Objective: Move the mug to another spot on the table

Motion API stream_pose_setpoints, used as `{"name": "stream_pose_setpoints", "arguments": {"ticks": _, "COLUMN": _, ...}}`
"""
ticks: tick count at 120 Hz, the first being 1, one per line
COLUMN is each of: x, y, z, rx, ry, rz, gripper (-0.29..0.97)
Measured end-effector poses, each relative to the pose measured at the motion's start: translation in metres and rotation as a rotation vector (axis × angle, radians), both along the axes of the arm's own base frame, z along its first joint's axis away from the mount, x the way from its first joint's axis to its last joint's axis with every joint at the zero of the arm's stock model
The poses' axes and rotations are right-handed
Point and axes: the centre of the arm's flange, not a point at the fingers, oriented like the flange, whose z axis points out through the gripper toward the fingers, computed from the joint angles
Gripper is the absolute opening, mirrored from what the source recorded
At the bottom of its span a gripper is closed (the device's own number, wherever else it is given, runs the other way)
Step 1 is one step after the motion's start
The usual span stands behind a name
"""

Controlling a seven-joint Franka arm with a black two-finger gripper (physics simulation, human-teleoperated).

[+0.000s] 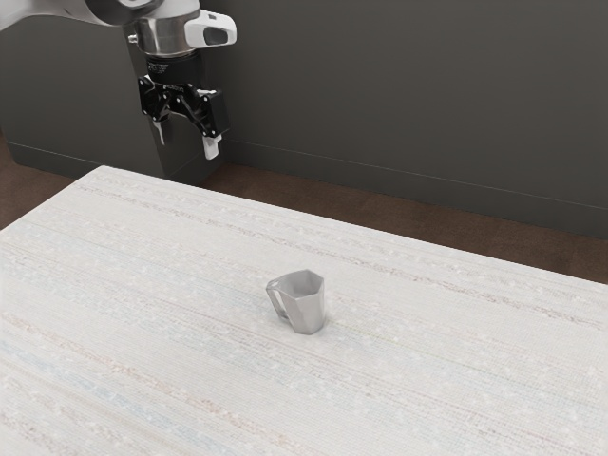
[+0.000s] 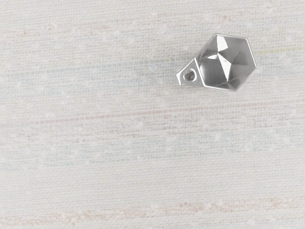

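mug [image 1: 299,301] upright mid-tabletop [image 1: 123,313], handle toward the exterior view's left | gripper [image 1: 186,136] high, well apart, fingers spread, empty | next: centre over mug, straddle body clear of handle, descend straight

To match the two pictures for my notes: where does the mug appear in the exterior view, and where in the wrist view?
Exterior view: the mug stands upright near the picture's middle, handle toward the exterior view's left, far from the gripper hanging high at that left.
Wrist view: the mug is seen from above, not straight under the hand.
Shared landmark: the pale streaked table under the mug.
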Motion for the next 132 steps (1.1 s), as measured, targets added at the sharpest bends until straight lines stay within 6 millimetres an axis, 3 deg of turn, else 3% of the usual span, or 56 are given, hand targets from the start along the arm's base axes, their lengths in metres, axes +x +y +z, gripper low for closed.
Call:
{"name": "stream_pose_setpoints", "arguments": {"ticks": 82, "x": 0.005, "y": 0.01, "z": 0.005, "rx": -0.006, "ry": -0.031, "rz": -0.058, "gripper": 0.68}}
{"name": "stream_pose_setpoints", "arguments": {"ticks": 92, "x": 0.011, "y": 0.008, "z": -0.011, "rx": -0.005, "ry": -0.031, "rz": -0.114, "gripper": 0.68}}
{"name": "stream_pose_setpoints", "arguments": {"ticks": 108, "x": 0.016, "y": 0.008, "z": -0.055, "rx": 0.007, "ry": -0.022, "rz": -0.223, "gripper": 0.68}}
{"name": "stream_pose_setpoints", "arguments": {"ticks": 132, "x": 0.022, "y": 0.009, "z": -0.106, "rx": 0.005, "ry": -0.048, "rz": -0.387, "gripper": 0.68}}
